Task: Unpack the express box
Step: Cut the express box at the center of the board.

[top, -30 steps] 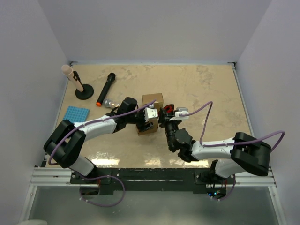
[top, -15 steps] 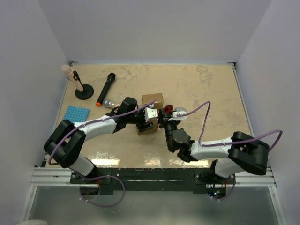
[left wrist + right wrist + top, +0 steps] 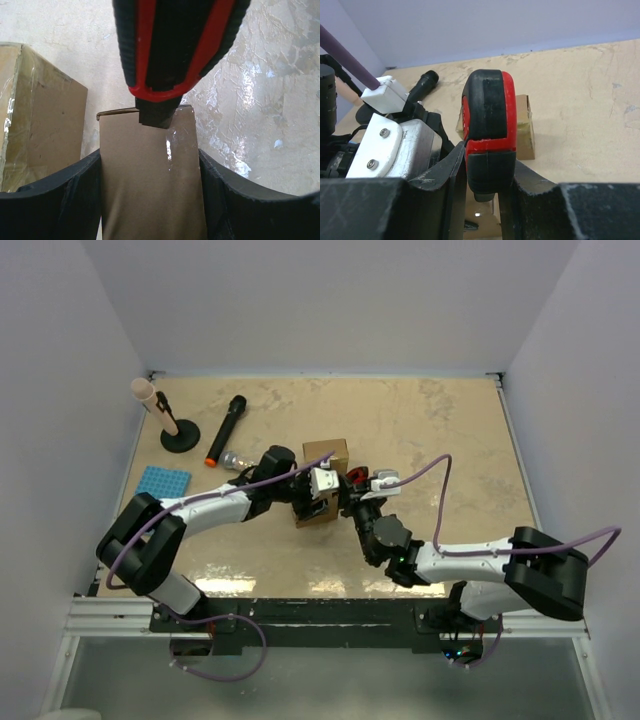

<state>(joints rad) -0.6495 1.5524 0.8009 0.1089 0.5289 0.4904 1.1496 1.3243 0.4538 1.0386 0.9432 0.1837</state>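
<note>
Two small brown cardboard boxes lie mid-table. My left gripper (image 3: 318, 502) is shut on the nearer box (image 3: 314, 512); the wrist view shows this box (image 3: 150, 180) clamped between both black fingers (image 3: 65, 200). The second, taped box (image 3: 326, 452) stands just behind, at the left in the left wrist view (image 3: 35, 125). My right gripper (image 3: 352, 492) is shut on a red-and-black utility knife (image 3: 487, 125). The knife (image 3: 175, 50) points down, its dark tip touching the held box's far top edge. The right gripper (image 3: 487, 185) grips the knife's lower body.
A black microphone (image 3: 225, 430) with an orange ring lies at back left, beside a black stand (image 3: 172, 430) with a pink head. A small clear bottle (image 3: 234, 459) and a blue tray (image 3: 162, 483) lie left of the boxes. White walls enclose the table (image 3: 450, 440).
The right arm has shifted slightly, bringing the knife closer against the held box. The left arm and box have barely moved.
</note>
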